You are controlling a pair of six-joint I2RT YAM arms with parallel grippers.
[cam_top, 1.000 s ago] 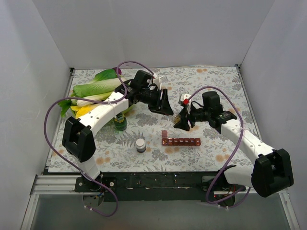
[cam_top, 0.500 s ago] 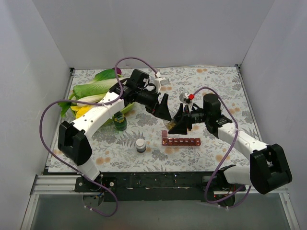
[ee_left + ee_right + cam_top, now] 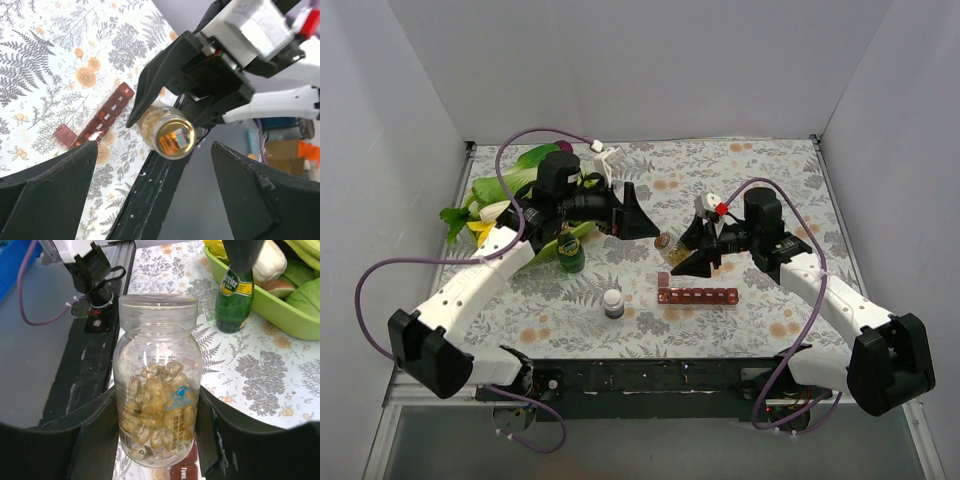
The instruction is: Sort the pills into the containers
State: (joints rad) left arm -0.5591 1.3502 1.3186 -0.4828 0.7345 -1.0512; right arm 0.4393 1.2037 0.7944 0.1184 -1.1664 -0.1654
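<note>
Grip on the right is full: my right gripper (image 3: 685, 258) is closed round a clear jar (image 3: 157, 390) of golden capsules. My left gripper (image 3: 155, 190) gapes wide and empty at ten o'clock from the jar. The dark red pill organiser (image 3: 698, 295) lies on the floral table (image 3: 770, 170) at five o'clock from my right fingertips, with a white-capped grey bottle (image 3: 613, 302) at its nine o'clock.
</note>
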